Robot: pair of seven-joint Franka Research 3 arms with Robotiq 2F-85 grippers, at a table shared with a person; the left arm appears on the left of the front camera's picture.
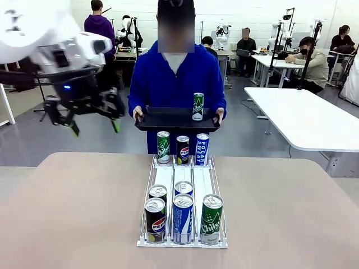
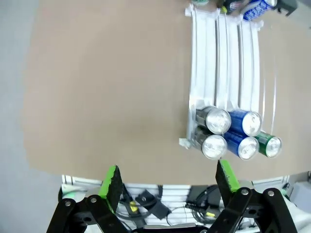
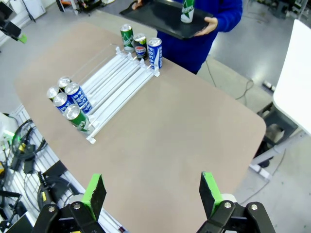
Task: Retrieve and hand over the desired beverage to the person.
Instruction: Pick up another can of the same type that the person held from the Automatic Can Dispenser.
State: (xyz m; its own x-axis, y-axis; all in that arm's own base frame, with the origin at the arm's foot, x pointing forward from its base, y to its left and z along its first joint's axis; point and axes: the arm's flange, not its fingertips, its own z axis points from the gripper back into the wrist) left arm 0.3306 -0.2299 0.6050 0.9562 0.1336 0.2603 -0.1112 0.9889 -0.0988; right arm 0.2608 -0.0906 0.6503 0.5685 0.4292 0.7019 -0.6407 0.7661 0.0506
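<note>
The person (image 1: 176, 73) in a blue hooded top stands at the far side, holding a black tray (image 1: 168, 119) with one green can (image 1: 198, 106) upright on it. A white rack (image 1: 168, 176) runs down the middle of the table. Three cans stand at its far end: green (image 1: 163, 147), black (image 1: 183, 149) and blue (image 1: 202, 148). Several more cans crowd its near end (image 1: 183, 217). My left gripper (image 1: 95, 128) hangs open and empty, high over the table's left side. In the right wrist view my right gripper (image 3: 152, 190) is open and empty, well above the table's near right edge.
The tan table (image 1: 291, 213) has wide bare areas on both sides of the rack (image 3: 121, 77). A white table (image 1: 305, 115) stands at the back right. Other people sit and stand farther off. Cables (image 2: 160, 206) lie below the table's near edge.
</note>
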